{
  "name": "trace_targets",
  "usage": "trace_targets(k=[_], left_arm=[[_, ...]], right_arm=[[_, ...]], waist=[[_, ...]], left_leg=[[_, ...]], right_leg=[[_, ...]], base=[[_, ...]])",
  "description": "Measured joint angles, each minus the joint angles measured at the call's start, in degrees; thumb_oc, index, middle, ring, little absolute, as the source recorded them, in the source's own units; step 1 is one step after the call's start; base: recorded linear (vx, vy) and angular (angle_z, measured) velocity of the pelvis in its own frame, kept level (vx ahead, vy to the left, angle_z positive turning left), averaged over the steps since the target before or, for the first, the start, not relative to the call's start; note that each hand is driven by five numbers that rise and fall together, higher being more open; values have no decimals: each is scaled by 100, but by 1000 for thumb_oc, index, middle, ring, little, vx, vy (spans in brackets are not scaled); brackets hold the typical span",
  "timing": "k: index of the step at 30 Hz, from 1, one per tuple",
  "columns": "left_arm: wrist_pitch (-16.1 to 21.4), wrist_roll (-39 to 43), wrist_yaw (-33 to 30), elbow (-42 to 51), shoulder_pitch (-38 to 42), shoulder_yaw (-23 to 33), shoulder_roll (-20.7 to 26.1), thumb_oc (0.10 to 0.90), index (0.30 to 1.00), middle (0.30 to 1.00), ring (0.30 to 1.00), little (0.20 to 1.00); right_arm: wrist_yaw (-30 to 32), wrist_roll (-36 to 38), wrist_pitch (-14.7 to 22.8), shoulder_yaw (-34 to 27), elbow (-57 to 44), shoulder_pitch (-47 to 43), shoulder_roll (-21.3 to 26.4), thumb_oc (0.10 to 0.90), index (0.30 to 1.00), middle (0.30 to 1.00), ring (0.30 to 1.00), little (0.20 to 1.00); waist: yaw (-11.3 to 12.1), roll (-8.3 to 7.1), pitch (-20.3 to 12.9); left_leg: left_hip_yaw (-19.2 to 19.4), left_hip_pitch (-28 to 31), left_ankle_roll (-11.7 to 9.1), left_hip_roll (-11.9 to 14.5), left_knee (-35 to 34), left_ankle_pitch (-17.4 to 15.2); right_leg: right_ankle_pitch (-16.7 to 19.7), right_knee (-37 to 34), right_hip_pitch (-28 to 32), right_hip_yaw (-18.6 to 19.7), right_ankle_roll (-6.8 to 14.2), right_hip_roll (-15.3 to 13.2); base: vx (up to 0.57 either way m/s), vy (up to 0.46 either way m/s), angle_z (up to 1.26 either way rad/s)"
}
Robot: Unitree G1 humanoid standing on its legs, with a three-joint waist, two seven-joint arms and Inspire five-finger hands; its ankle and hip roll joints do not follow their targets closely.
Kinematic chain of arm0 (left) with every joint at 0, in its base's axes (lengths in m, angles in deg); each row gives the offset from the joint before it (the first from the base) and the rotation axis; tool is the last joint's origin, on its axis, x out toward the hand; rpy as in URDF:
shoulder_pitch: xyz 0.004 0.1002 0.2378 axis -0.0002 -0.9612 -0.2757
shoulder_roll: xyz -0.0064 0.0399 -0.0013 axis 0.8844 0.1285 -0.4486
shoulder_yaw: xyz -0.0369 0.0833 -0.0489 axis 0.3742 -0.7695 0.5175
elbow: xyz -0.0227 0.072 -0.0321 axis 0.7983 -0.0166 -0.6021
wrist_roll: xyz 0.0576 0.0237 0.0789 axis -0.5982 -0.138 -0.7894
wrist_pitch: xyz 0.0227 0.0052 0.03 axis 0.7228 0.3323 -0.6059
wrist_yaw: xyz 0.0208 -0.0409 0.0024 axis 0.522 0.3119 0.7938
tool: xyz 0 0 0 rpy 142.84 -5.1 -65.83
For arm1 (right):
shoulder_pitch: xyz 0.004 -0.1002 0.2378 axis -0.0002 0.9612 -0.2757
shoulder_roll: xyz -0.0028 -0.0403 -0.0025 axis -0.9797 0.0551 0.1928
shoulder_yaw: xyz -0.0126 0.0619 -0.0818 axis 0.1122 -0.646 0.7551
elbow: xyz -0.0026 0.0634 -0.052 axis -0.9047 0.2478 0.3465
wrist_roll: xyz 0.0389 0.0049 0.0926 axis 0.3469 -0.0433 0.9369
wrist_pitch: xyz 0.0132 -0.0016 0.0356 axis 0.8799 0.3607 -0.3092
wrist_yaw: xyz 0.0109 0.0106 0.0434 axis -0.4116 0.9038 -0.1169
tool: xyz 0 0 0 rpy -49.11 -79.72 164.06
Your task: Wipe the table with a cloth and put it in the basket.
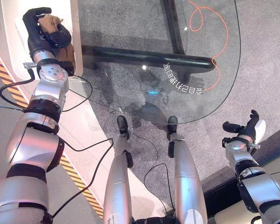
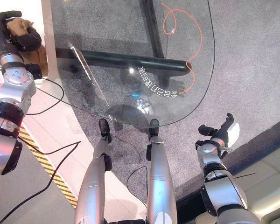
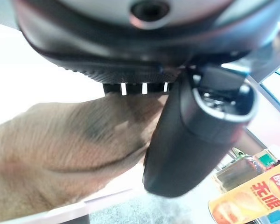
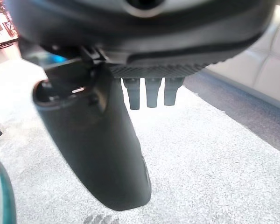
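A grey speckled carpet (image 1: 266, 56) covers most of the floor. Along its left side runs a pale, smooth strip of flooring (image 1: 91, 135) edged with a band of yellow and black hazard tape (image 1: 77, 179). Under the glass top, a dark tubular frame (image 1: 149, 57) crosses the carpet; an orange line printed on the glass loops beside it. Bright spots of ceiling light (image 1: 144, 67) reflect in the glass. In the lower right corner stands a cream padded sofa (image 2: 270, 186), its cushions also showing in the right wrist view.
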Motion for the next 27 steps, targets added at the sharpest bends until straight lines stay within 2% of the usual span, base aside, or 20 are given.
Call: trace_targets(k=[27], left_arm=[[91,0,-199,11,23,7,106,800,900,900,900,900]], right_arm=[[0,2,0,20,0,3,0,800,900,900,900,900]], waist=[[19,2,-1]], left_leg=[[-2,-1,-7,0,-3,6]], right_leg=[[0,7,-4,0,0,2]], base=[[0,0,0]])
